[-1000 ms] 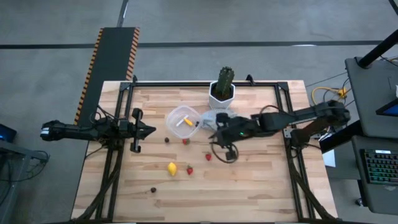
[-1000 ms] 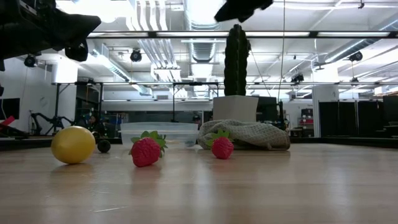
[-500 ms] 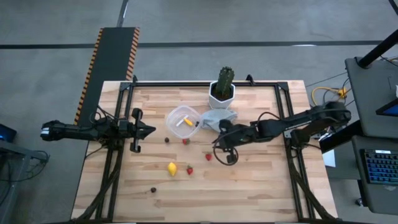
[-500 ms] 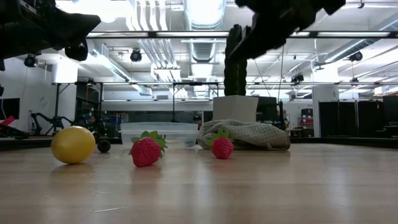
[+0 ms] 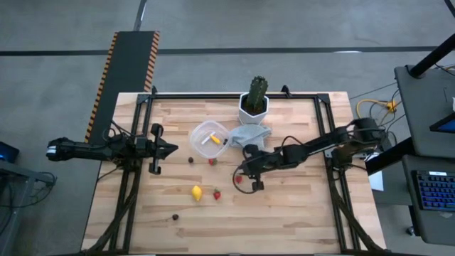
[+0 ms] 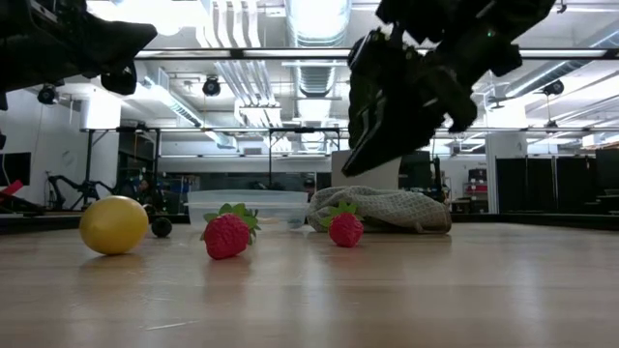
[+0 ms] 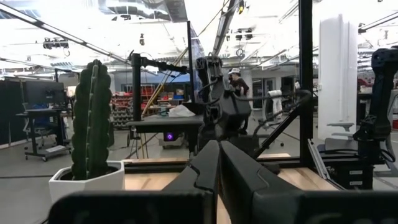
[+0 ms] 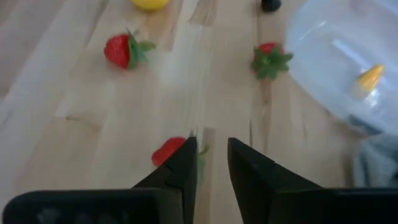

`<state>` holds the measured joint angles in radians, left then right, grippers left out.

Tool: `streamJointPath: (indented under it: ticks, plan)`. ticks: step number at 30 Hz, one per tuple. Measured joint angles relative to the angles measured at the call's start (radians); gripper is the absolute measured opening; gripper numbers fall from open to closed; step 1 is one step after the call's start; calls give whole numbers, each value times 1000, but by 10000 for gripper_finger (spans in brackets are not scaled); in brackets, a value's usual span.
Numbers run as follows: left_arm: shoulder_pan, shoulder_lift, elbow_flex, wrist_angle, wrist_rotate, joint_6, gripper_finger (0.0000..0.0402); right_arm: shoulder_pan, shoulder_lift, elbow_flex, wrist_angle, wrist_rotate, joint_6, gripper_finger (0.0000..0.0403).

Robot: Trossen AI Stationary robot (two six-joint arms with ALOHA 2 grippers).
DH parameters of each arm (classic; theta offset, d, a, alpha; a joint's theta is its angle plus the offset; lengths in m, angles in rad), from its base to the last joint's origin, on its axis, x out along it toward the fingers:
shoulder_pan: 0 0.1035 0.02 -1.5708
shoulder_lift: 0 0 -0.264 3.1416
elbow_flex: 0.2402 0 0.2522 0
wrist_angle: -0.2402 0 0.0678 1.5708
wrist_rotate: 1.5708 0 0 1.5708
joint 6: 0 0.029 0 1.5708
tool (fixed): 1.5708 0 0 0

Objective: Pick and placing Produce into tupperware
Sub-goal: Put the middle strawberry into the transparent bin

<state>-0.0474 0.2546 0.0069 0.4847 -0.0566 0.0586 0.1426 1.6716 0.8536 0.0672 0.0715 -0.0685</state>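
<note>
I'm hovering my right gripper (image 8: 211,163), jaws slightly apart & empty, over a toy strawberry (image 8: 168,150): probably light, hard, slick, so pinching across its middle.

High cam: overhead, straight down, far, whole table (image 5: 284,213). Low cam: tabletop height, level across the boards into the room, close to lemon (image 6: 113,224). L wrist cam: faces cactus (image 7: 91,118), room behind. R wrist cam: close, angled down; tupperware (image 8: 348,68) at 2 o'clock, shared w/ high & low cams.
</note>
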Motion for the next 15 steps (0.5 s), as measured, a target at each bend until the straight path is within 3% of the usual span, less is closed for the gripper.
streamJointPath:
  ticks: [15]
  plan:
    - [0,0,0,-2,0,0,0,-6,43,5,38,0,23,133]
